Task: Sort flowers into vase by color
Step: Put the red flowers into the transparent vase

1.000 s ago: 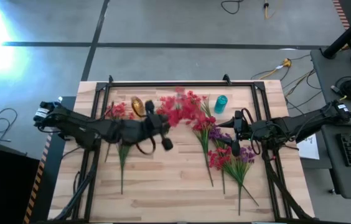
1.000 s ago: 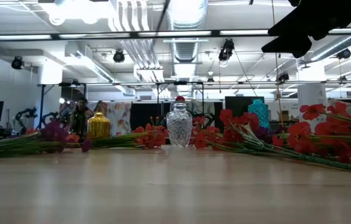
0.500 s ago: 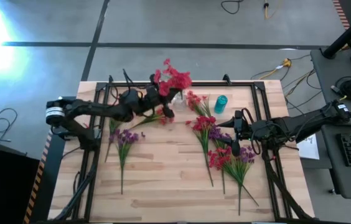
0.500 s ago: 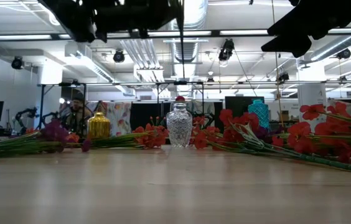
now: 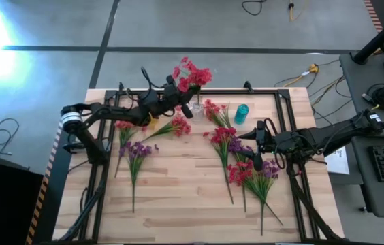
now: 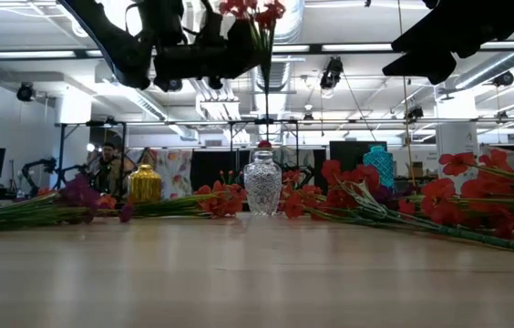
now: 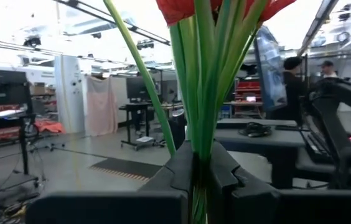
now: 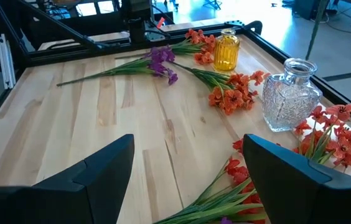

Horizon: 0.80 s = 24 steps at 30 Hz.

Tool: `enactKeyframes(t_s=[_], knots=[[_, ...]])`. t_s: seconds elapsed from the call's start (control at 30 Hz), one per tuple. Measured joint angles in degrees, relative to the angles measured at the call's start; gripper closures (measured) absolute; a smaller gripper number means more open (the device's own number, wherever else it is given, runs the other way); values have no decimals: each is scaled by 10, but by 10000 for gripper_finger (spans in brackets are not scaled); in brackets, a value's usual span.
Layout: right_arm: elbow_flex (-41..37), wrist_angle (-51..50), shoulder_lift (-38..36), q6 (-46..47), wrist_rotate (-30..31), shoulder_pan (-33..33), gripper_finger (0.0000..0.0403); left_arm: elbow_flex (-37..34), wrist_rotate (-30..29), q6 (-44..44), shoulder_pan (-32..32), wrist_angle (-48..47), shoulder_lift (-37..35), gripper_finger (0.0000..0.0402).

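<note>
**Red flowers carried toward the glass vase**

Flowers, a bunch of red artificial sprigs (image 5: 190,75) on thin green stems, hang above the cut-glass vase (image 5: 193,107) at the wooden desk's (image 5: 178,197) far edge, down from a second ago. Low view: blossoms (image 6: 252,11) high over the vase (image 6: 262,185). Left wrist: left hand (image 7: 201,171) clenched high on the stems (image 7: 203,93), likely light, springy, best pinched there. Right wrist: right hand (image 8: 188,165) released, waiting over loose sprigs.

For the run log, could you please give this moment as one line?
left gripper: shut on red flowers, above clear vase | right gripper: open, waiting over right-side flowers | vase: still empty
</note>
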Motion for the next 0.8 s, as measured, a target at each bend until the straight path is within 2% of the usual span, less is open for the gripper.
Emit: enactKeyframes(t_s=[0.4,0.57,0.8], knots=[[0,0,0,-1,0,0,113,-16,-8,-37,10,-7,4,401],[0,0,0,-1,0,0,113,-18,-58,-74,12,-22,4,401],[0,0,0,-1,0,0,113,-18,-57,-88,11,-26,4,401]])
